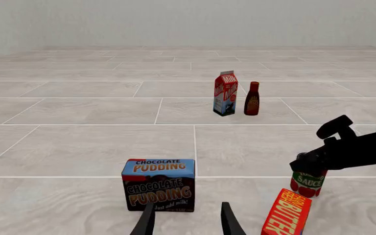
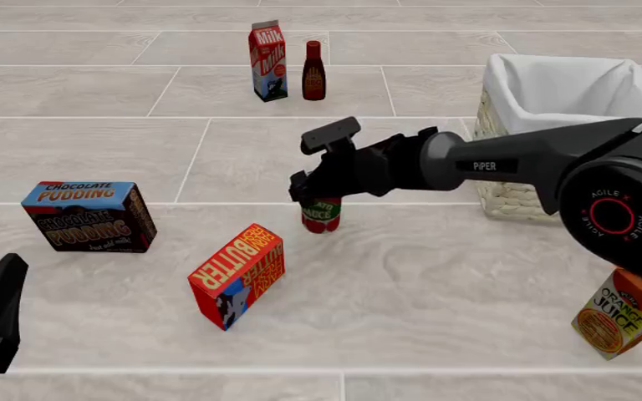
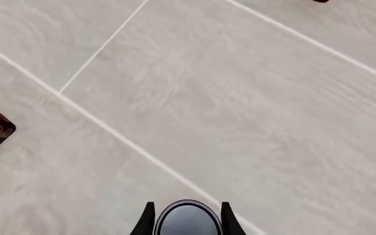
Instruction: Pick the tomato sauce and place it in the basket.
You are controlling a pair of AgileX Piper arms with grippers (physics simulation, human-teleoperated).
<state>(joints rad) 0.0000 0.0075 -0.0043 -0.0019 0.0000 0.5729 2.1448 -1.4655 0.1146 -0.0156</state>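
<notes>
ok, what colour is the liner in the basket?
White; the basket weave is cream. The liner shows best in the front view.

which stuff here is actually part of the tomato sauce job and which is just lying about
Part of the job: tomato sauce, basket, right gripper closed around the can's top.

Lying about: chocolate pudding box, butter box, milk carton, dark red bottle, orange juice carton.
</notes>
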